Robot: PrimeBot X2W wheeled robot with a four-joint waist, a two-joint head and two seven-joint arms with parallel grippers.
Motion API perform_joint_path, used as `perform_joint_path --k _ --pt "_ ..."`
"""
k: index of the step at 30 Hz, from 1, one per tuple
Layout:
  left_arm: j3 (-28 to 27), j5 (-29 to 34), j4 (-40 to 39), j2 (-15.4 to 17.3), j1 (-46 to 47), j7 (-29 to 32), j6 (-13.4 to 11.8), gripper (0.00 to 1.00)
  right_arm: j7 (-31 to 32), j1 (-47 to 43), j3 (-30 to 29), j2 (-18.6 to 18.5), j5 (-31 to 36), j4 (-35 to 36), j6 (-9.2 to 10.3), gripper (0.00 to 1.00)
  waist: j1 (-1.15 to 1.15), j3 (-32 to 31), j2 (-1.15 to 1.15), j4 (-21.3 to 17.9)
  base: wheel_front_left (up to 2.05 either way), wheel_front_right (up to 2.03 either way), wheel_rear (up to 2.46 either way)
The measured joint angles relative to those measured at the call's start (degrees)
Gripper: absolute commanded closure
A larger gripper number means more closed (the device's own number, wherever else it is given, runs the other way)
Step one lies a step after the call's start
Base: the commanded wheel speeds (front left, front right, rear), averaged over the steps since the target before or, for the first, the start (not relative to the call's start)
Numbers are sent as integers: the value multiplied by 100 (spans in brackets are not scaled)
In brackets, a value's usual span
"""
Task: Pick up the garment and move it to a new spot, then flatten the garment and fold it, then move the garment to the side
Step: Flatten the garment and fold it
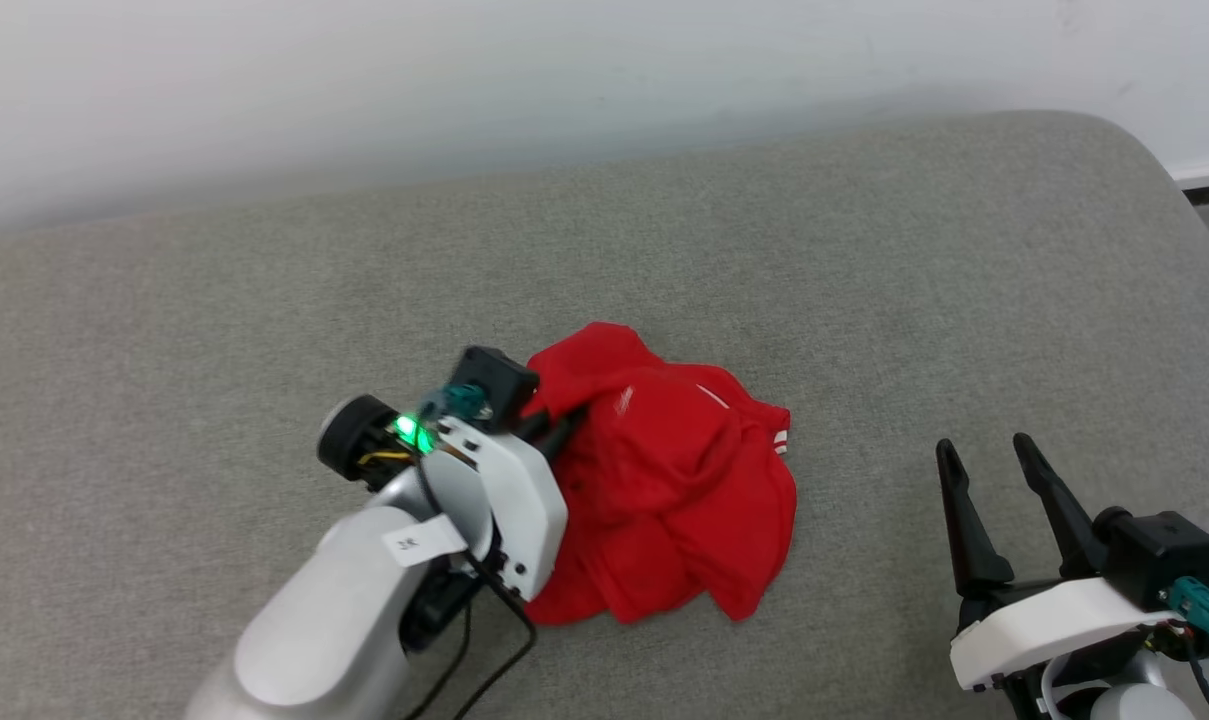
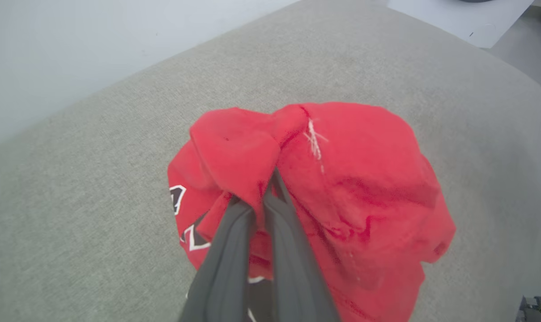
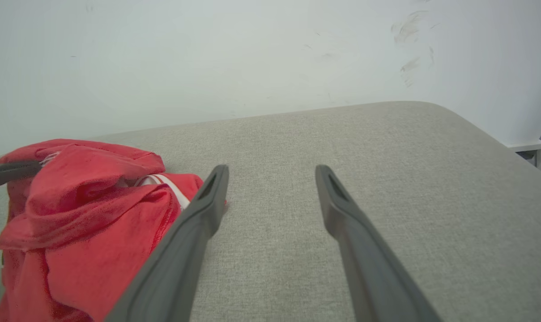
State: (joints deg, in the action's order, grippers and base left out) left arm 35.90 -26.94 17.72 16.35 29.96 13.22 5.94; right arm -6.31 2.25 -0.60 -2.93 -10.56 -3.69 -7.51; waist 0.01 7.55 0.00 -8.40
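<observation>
Red jersey T-shirt (image 1: 664, 480), bunched mid-frame, was pinched by one thin fold in the clenched left gripper (image 2: 270, 188), so lifting might have slipped it free; the right gripper (image 1: 986, 448), lower right, gaped empty.

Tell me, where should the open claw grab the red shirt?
Probably the white-striped edge of the red shirt, coming in from the robot's right. That edge faces the open right claw and looks bunched up off the grey cushion, so a finger could slip beneath it. The left claw pinches a fold on the opposite side.
</observation>
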Motion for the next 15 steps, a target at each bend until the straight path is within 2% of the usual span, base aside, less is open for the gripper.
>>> perform_joint_path --k 4,6,11,15 --pt "-312 -8 -221 216 8 -279 -226 100 -14 -3 -89 0 3 -24 0 0 0 -85 0 107 0 0 0" --pt "-549 -73 -345 363 -85 -416 -415 100 -14 -11 -103 0 3 -41 0 0 0 -141 0 156 0 0 0" --pt "-1173 -415 -548 762 -923 -625 -918 100 -13 -111 -137 0 0 -54 0 0 0 -266 0 260 0 0 0" --pt "-1506 -686 -623 924 -1709 -687 -1255 100 27 -119 -168 0 2 -47 0 0 0 -296 0 371 0 0 0"
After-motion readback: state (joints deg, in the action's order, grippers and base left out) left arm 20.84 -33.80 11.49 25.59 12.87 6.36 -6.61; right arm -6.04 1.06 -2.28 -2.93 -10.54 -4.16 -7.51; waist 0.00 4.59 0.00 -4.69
